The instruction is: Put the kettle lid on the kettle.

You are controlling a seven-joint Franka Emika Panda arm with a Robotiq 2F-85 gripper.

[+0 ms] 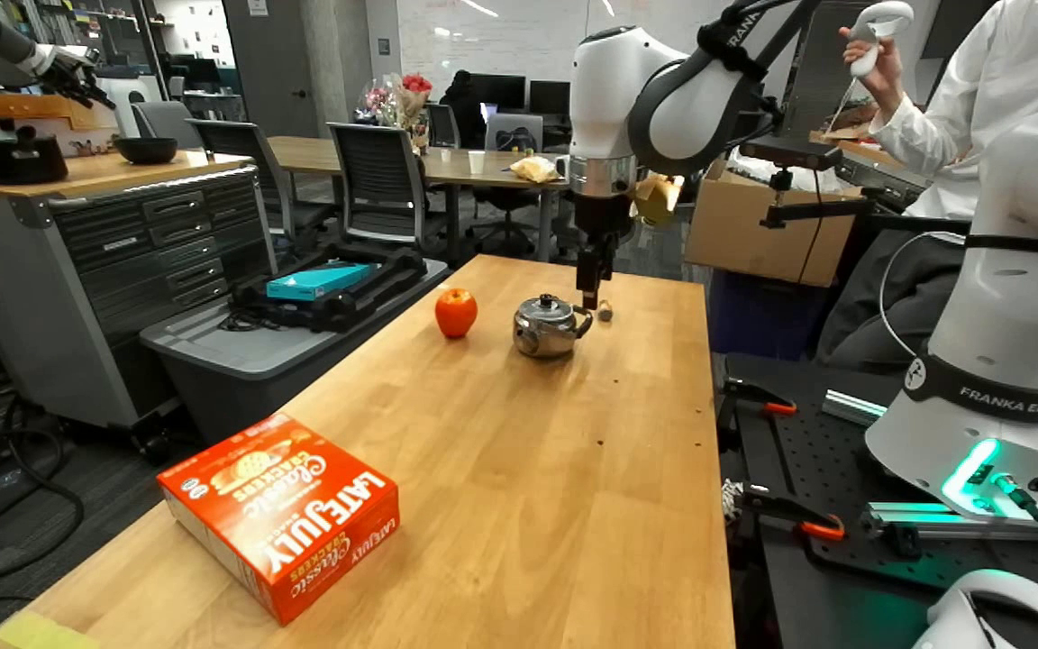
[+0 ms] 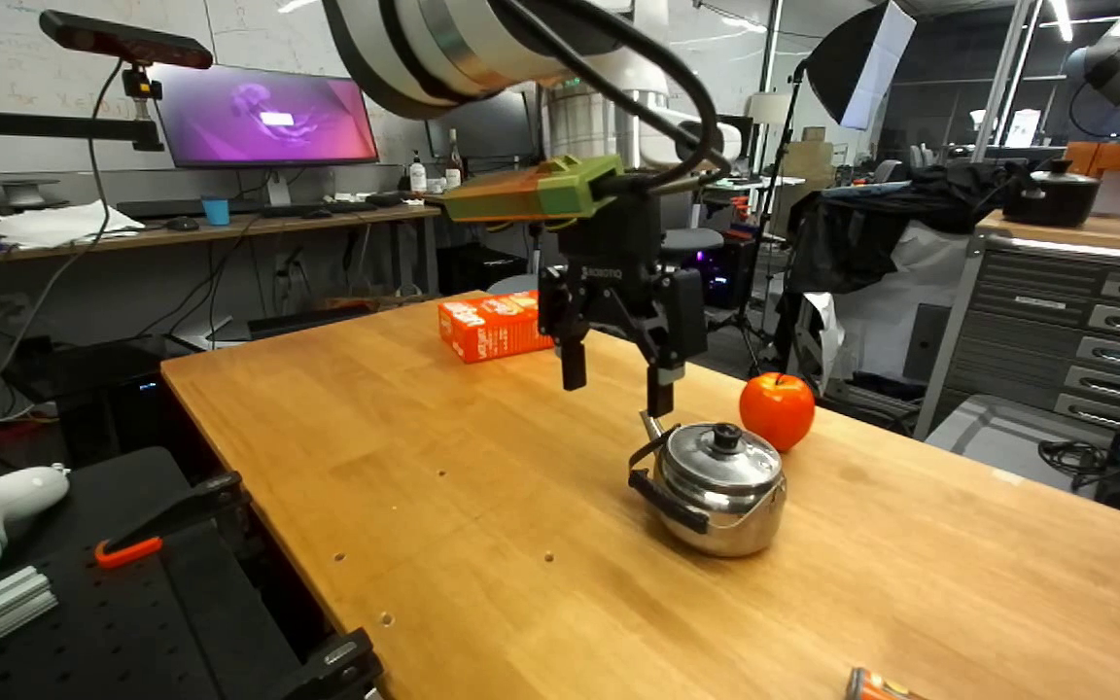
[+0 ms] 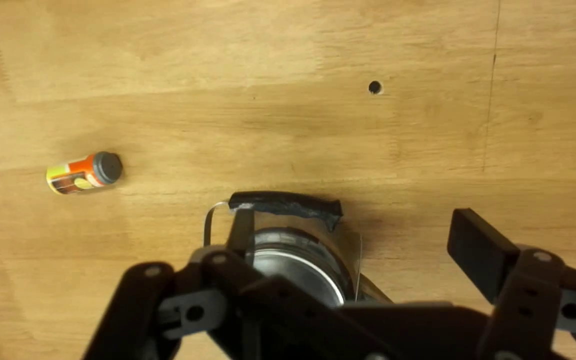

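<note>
The silvery kettle stands upright on the wooden table, its black handle folded down to one side. The kettle lid, a shiny disc with a black knob, rests on top of the kettle in both exterior views. My gripper hangs above and beside the kettle, pointing down, fingers wide apart and nothing between them. From the wrist, one finger overlaps the edge of the kettle and the other finger is over bare wood. The gripper's linkage hides much of the lid there, including its knob.
A red apple sits close to the kettle. The orange cracker box lies flat farther along the table. A small orange cylinder with a grey cap lies near the kettle. Clamps grip a black mounting plate beside the table.
</note>
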